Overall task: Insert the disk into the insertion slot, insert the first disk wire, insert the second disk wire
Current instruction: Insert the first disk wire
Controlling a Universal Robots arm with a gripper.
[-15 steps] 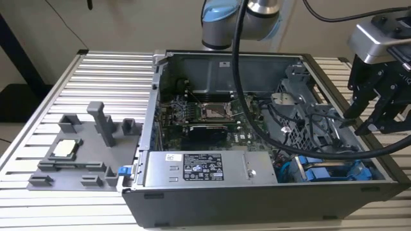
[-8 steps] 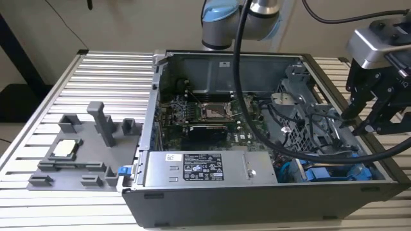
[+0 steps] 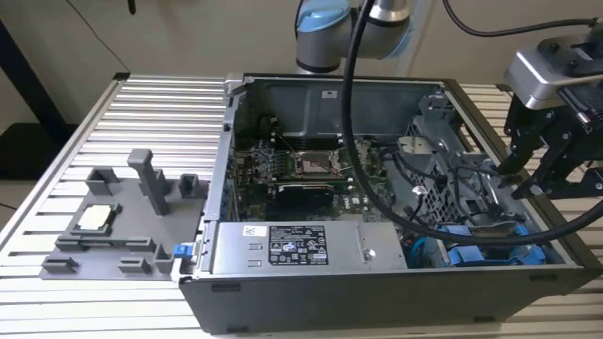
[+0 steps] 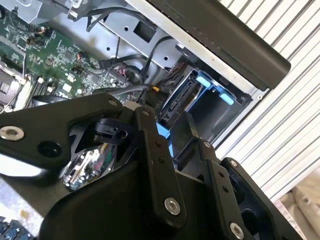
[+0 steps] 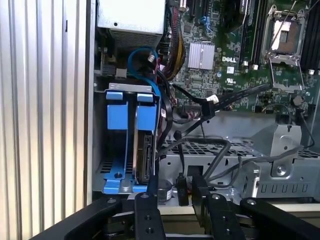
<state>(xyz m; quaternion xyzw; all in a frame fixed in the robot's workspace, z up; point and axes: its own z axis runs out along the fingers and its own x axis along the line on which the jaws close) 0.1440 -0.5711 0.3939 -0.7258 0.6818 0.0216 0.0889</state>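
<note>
The disk (image 5: 144, 160) stands on edge in its blue carrier (image 5: 148, 117) inside the insertion slot (image 5: 122, 88), a grey metal bay in the corner of the open computer case. In the exterior view the disk (image 3: 492, 230) lies low at the case's right front corner. My gripper (image 5: 174, 196) hovers just outside the case wall beside the bay, fingers (image 5: 148, 200) a little apart and holding nothing. A black wire with a connector (image 5: 207, 106) lies loose over the motherboard edge, apart from the disk. The second wrist view has the gripper (image 4: 165, 135) close above the disk (image 4: 181, 98).
A second blue carrier (image 5: 115, 117) sits beside the disk's carrier. A blue cable (image 5: 136, 54) loops near the power supply (image 3: 296, 248). The green motherboard (image 3: 311, 176) fills the case's middle. A grey fixture tray (image 3: 113, 226) stands on the slatted table at the exterior view's left.
</note>
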